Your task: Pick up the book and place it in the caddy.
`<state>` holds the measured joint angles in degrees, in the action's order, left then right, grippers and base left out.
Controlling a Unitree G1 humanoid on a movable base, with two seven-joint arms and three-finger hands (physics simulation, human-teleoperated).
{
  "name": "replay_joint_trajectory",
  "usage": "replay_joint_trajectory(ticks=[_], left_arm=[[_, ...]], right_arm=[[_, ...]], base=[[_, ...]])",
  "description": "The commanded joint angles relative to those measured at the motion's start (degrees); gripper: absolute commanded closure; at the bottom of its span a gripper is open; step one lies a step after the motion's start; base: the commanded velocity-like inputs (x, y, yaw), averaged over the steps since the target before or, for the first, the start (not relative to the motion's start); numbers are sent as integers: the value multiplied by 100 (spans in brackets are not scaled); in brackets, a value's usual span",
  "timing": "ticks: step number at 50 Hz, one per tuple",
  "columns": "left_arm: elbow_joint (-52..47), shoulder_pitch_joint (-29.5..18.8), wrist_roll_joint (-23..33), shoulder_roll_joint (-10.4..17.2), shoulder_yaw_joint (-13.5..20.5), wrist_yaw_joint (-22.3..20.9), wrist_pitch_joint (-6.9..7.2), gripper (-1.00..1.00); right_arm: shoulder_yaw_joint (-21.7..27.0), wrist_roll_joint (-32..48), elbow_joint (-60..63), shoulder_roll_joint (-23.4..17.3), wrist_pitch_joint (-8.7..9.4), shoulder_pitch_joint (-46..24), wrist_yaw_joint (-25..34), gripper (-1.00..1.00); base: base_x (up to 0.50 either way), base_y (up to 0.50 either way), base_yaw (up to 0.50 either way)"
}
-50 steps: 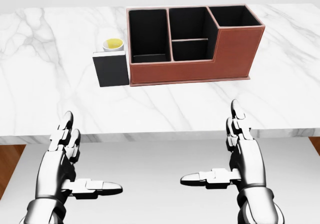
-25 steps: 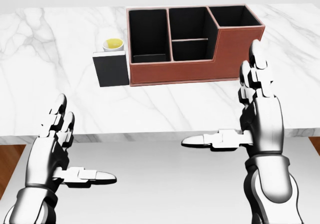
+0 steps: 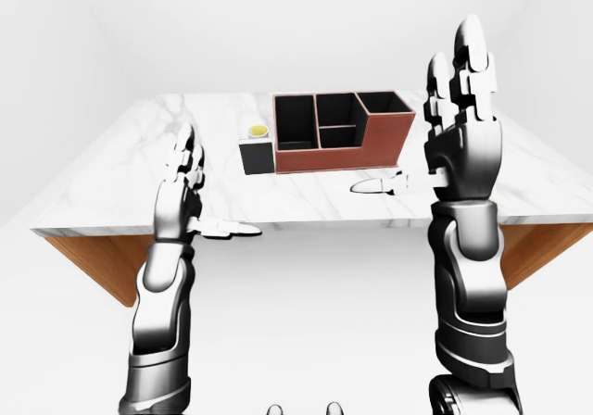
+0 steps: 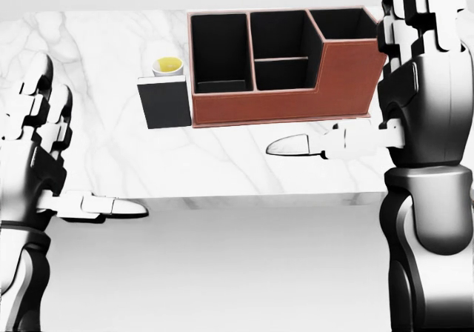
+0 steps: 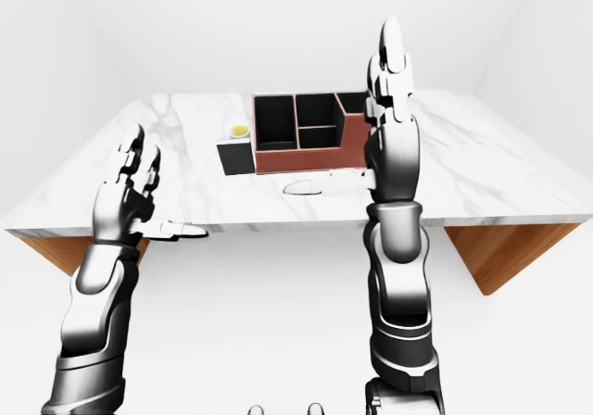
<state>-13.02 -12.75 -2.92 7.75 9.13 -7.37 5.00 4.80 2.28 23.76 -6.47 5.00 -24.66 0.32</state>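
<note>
Over desk edge, head view: right hand point(image 4: 415, 58) raised high, fingers spread, thumb out sideways, holding nothing. Left hand point(image 4: 37, 135) lower at left edge, also spread, nothing held. Marble desk point(image 4: 89, 65) beyond both. Black book point(image 4: 164, 102) upright, touching left wall of brown caddy point(image 4: 289, 102); small cup of yellow liquid point(image 4: 167, 66) just above book in view. Caddy compartments look bare. Both hands well apart from book. Risks: book tight between caddy and cup, so reach could tip cup or push book flat; raised right arm blocks caddy's right end.
</note>
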Motion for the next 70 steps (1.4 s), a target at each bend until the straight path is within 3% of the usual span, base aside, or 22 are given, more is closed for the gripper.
replay_joint_trajectory(ticks=[1, 10, 15, 30, 42, 50, 70], left_arm=[[-116, -842, -323, 371, 289, 105, 0, -100], [156, -1536, -626, 664, 374, 323, 0, -100], [221, -1652, -687, 757, 359, 375, 0, -100], [678, -2146, -672, 1130, 432, 333, 0, -100], [1113, -2994, -826, 1460, 485, 429, 0, -100], [1065, -3007, -794, 1498, 441, 452, 0, -100], [798, -2800, -660, 1469, 468, 364, 0, -100]], right_arm=[[102, 27, -63, -97, 0, -355, 90, -100], [217, -263, -619, -148, 0, -619, -116, -100], [267, -403, -866, -261, 0, -834, -156, -100], [262, -175, -1755, -759, 0, -1553, 395, -100], [240, 220, -2255, -980, 0, -2080, 852, -100], [224, 386, -1965, -970, 0, -2011, 1119, -100], [172, 596, -1675, -902, 0, -1946, 1360, -100]], base=[[0, 0, 0], [0, 0, 0], [0, 0, 0], [0, 0, 0], [0, 0, 0], [0, 6, 0], [7, 50, 0]])
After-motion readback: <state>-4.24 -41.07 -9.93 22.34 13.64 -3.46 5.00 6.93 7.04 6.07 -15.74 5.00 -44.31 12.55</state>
